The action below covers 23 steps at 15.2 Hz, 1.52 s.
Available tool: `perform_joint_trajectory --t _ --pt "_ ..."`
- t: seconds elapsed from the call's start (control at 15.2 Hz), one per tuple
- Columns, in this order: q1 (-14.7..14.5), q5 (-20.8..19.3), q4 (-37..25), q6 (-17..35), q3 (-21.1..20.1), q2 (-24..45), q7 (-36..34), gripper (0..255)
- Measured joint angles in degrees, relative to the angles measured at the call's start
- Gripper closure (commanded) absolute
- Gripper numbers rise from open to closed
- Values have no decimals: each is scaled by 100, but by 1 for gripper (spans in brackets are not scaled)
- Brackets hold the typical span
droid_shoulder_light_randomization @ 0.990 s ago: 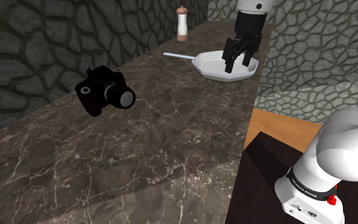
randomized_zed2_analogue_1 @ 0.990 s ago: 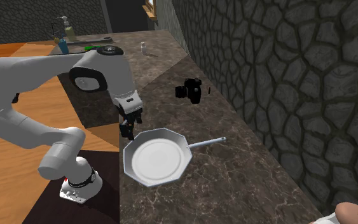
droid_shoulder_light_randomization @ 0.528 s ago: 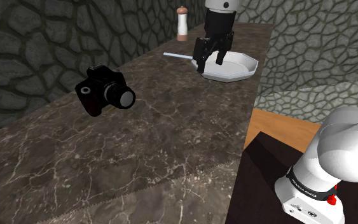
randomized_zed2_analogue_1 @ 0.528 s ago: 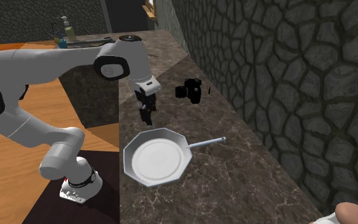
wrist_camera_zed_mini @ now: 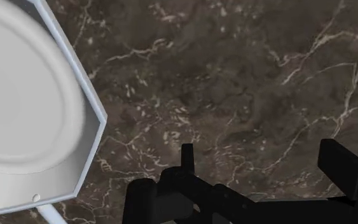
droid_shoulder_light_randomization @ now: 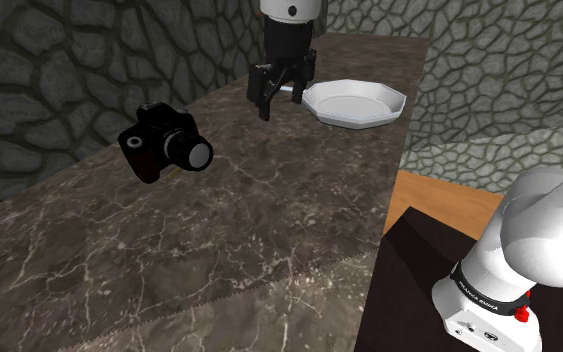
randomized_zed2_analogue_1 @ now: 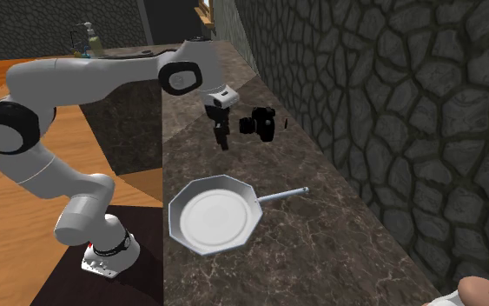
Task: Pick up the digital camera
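- The digital camera (droid_shoulder_light_randomization: 166, 143), black, sits on a dark marbled countertop (droid_shoulder_light_randomization: 269, 220), close to the stone wall (droid_shoulder_light_randomization: 39, 70).
- Its lens faces out from the wall, towards the shoulder view's lower right, and nothing touches it.
- In the second exterior view the camera (randomized_zed2_analogue_1: 260, 123) lies beyond the pan, further along the counter.
- The gripper (droid_shoulder_light_randomization: 281, 103) hangs over the counter between the camera and the pan, fingertips pointing down.
- The claw is wide: in the wrist view the two black fingers (wrist_camera_zed_mini: 344, 167) stand well apart, with bare marble between them and nothing clasped.
- In the second exterior view the gripper (randomized_zed2_analogue_1: 222, 139) is near the camera, on its left there, with a gap between the two.
- A pale eight-sided pan (droid_shoulder_light_randomization: 389, 100) lies on the counter at the shoulder view's right of the gripper; its thin handle (randomized_zed2_analogue_1: 281, 196) points towards the wall.
- In the wrist view the pan's rim (wrist_camera_zed_mini: 88, 121) lies off to one side of the fingers.
- The white arm (randomized_zed2_analogue_1: 86, 78) arches over from its dark stand (droid_shoulder_light_randomization: 409, 300), which rests on a wooden floor (randomized_zed2_analogue_1: 8, 226).
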<state>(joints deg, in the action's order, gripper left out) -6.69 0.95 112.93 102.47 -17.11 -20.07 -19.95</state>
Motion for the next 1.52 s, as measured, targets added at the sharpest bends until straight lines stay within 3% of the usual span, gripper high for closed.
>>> perform_joint_trajectory --t 0.46,0.92,1.45,1.52 --pt "-192 -641 -1188 143 -705 1183 -594 0" --pt "-631 -1666 -2651 -61 -1253 2538 -1185 0" --pt "-661 -1779 -2222 429 -1269 2614 -1341 0" --pt "-655 -1775 -2188 457 -1266 2606 -1340 255"
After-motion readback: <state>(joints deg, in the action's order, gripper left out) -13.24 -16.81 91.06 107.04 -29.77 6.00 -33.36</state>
